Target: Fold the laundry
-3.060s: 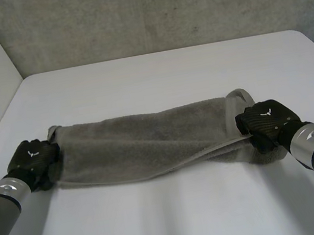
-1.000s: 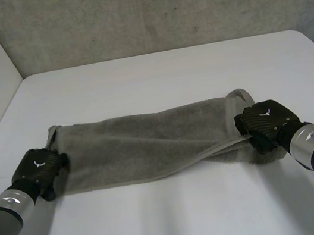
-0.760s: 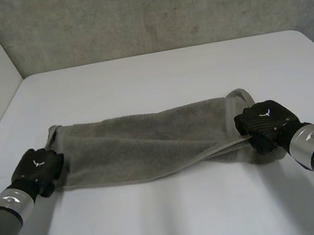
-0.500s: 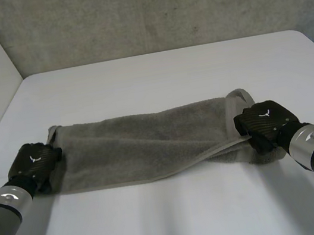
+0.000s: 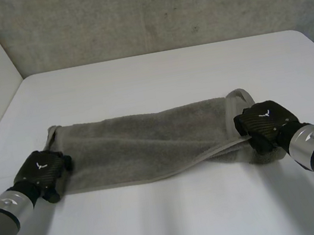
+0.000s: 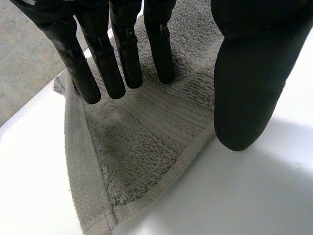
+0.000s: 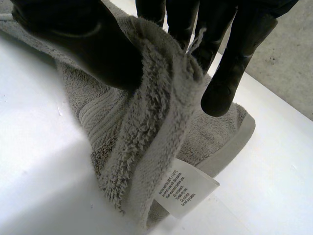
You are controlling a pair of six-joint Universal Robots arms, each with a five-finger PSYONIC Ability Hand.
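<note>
On a white table (image 5: 156,75), a grey terry towel (image 5: 149,140) lies mid-table, the left hand (image 5: 42,168) resting straight fingers on its nine-o'clock corner, seemingly steadying it, the right hand (image 5: 263,122) pinching the three-o'clock edge for folding.

The head camera sits high between and behind the arms, looking down and forward across the white table (image 5: 156,75) to a concrete wall (image 5: 157,9) at 12 o'clock. From there the grey towel (image 5: 149,140) lies mid-table, with the left hand (image 5: 42,170) at 8 o'clock and the right hand (image 5: 263,124) at 4 o'clock. Each wrist camera looks along its own palm from very close (single terry loops show). The left wrist view shares the towel's 8 o'clock corner with the head view, and the right wrist view shares its 4 o'clock end.
</note>
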